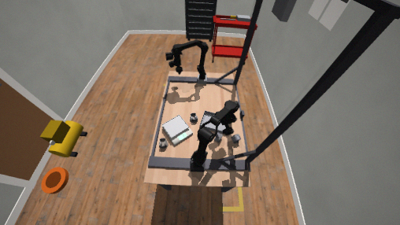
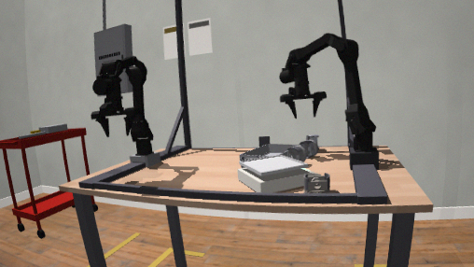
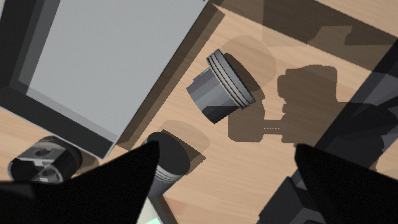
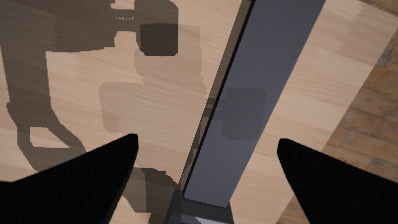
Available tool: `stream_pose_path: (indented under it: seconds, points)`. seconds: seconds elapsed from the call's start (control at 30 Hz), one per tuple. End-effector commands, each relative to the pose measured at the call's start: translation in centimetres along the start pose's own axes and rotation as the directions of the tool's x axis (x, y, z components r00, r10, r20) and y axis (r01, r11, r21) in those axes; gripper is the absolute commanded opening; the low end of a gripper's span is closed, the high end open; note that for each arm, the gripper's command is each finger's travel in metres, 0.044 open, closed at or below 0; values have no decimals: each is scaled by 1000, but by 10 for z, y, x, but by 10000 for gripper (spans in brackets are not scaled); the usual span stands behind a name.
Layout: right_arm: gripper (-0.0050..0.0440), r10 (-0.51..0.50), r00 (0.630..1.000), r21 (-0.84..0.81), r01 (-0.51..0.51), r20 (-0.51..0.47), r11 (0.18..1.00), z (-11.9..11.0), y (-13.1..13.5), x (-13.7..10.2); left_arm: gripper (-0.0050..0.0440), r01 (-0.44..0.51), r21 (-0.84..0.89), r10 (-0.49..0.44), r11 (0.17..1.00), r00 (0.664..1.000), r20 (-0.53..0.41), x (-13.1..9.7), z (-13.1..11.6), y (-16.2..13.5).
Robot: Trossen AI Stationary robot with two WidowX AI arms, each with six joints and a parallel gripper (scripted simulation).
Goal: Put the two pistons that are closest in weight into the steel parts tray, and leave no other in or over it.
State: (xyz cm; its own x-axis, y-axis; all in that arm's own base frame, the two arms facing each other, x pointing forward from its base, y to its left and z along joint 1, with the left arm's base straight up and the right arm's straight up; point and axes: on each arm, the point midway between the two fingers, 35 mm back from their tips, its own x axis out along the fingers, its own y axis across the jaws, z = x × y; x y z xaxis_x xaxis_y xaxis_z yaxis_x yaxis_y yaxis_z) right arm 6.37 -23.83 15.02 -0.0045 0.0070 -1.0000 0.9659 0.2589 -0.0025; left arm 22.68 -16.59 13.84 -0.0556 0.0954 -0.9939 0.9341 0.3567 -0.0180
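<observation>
Workshop/lab: framed bench (image 1: 197, 183) (image 2: 409, 203), red cart (image 1: 229, 51) (image 2: 32, 205), tall drawer cab. (image 1: 201, 20)

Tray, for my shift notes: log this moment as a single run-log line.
left gripper: open | right gripper: open | four pistons: outside tray | scale pan: bare
</observation>
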Motion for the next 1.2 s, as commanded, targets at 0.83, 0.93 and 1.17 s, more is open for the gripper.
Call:
stream_pose_path:
  seconds: [0.83,0.93,1.17]
  points:
    - [400,2,999,1,-3,32,1000,5,0,-8,378,-15,619,78,785,994,-75,-9,4,2]
    - [400,2,999,1,-3,32,1000,5,0,-8,378,-11,679,90,734,993,-82,-10,4,2]
    - [400,2,999,1,-3,32,1000,5,0,-8,378,11,799,116,601,988,-101,-9,2,1]
